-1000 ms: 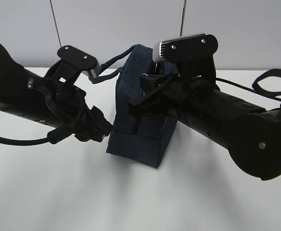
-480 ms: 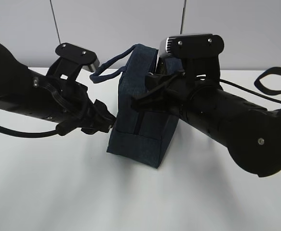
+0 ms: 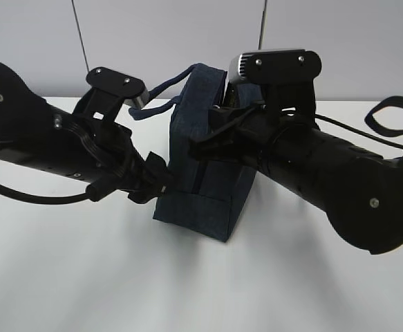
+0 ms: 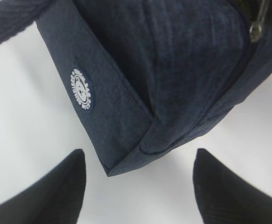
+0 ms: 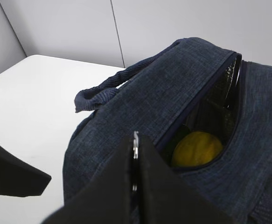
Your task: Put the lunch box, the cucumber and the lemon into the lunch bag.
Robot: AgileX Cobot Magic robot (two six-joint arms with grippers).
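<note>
Lunch bag [image 3: 201,176] dark navy, heathered denim-like weave; handles [image 5: 108,88] same navy with ribbed webbing texture. Round logo [image 4: 81,89] white print on navy patch, left of centre in left wrist view. Lining inside the opening [image 5: 222,93] silvery, crinkled. Lemon [image 5: 197,148] yellow, dull, seen through the opening. Zipper pull [image 4: 256,25] metallic grey, upper right. Both arms and pincer fingers [image 4: 42,198] matte black. Tabletop [image 3: 118,277] plain white; wall panels [image 3: 166,41] pale grey.
</note>
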